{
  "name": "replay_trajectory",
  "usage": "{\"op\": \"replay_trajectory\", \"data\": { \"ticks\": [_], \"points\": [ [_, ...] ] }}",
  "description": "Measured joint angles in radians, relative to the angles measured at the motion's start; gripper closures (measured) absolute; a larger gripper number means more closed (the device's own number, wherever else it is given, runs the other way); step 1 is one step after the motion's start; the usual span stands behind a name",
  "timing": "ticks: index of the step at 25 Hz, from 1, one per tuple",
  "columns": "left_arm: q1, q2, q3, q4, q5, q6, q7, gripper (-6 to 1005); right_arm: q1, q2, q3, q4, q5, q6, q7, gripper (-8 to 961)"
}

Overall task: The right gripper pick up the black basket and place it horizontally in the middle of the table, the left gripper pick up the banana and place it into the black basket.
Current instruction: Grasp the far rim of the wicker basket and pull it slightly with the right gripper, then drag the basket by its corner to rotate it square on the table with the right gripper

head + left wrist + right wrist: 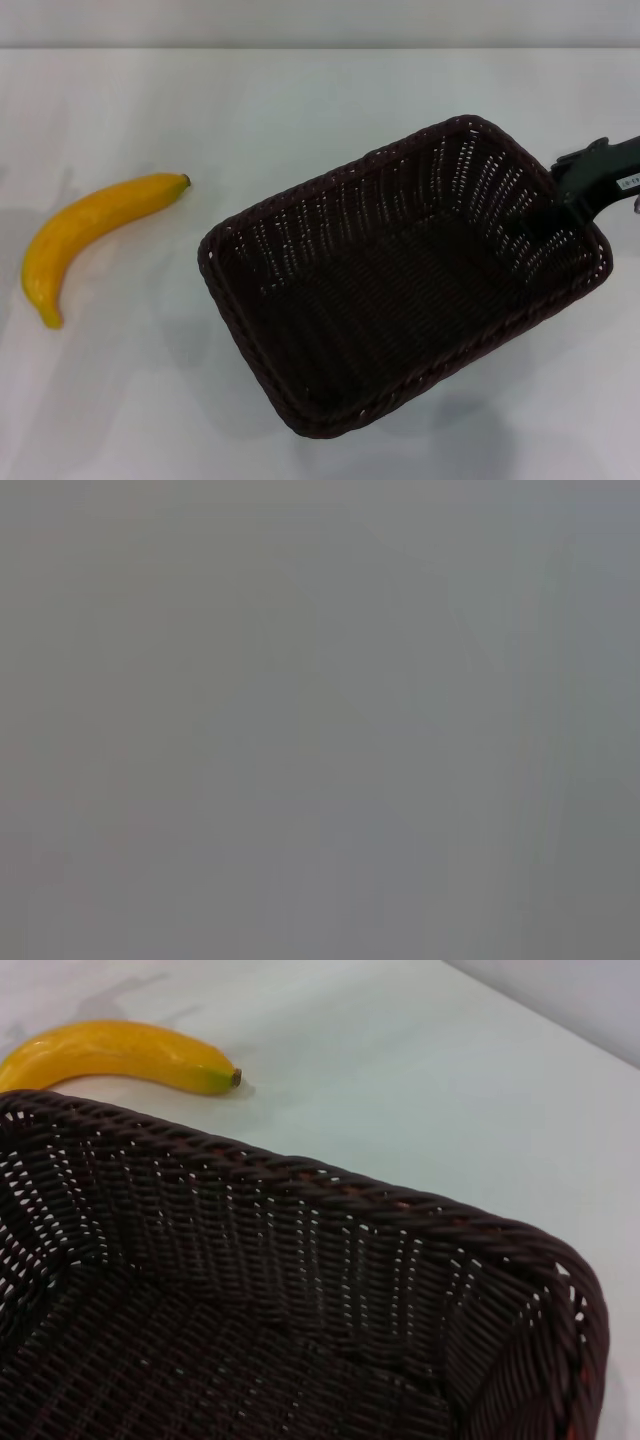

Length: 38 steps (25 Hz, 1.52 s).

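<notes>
A plain white counter point(300, 110) is filling the head view, with a pale wall band running along its far edge. The black basket point(400, 280) is sitting right of centre on the counter, skewed diagonally, not yet lying horizontally. The right gripper point(560, 205) is reaching in from the right edge and meeting the braided rim at the basket's right-hand end; one jaw is dipping inside the wall, so the jaws appear to be still open around the rim, though the contact itself is partly hidden. The basket step is judged to be in hand: the basket is not yet gripped and is still askew and off-centre. The next move is calling for a grip on the rim, a turn of the basket until its long side runs across the counter, a shift toward the middle, and then a release.

The banana point(90, 235) is lying well apart on the left, stem tip pointing toward the basket, untouched. In the right wrist view it is showing just beyond the basket's far rim. Nothing is standing between banana and basket. The left gripper is not appearing in any view; its wrist view is showing only a featureless grey field, so its jaws cannot be told.
</notes>
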Motion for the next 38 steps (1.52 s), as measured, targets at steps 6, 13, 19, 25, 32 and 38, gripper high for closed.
{"op": "replay_trajectory", "data": {
  "ticks": [6,13,19,25,32,38],
  "points": [
    [0.000,0.000,0.000,-0.001,0.000,0.000,0.000,121,-0.001,0.002,-0.028,0.005,0.000,0.012,0.000,298],
    [-0.004,0.000,0.000,-0.001,0.000,0.000,0.000,121,0.004,0.002,-0.049,0.007,0.000,0.014,0.009,307],
    [-0.006,0.000,0.000,-0.002,0.000,0.000,0.000,122,0.014,0.002,-0.055,0.013,-0.002,0.013,0.025,308],
    [-0.008,0.000,0.000,-0.002,0.000,0.000,0.000,122,0.020,0.001,-0.062,0.007,-0.013,0.009,0.040,378],
    [-0.010,0.000,0.000,-0.005,0.000,0.000,0.000,122,0.022,0.001,-0.062,-0.017,-0.013,0.002,0.062,610],
    [-0.011,0.000,0.000,-0.005,0.000,0.000,0.000,122,0.030,-0.003,-0.057,-0.018,-0.013,-0.008,0.109,704]
  ]
}}
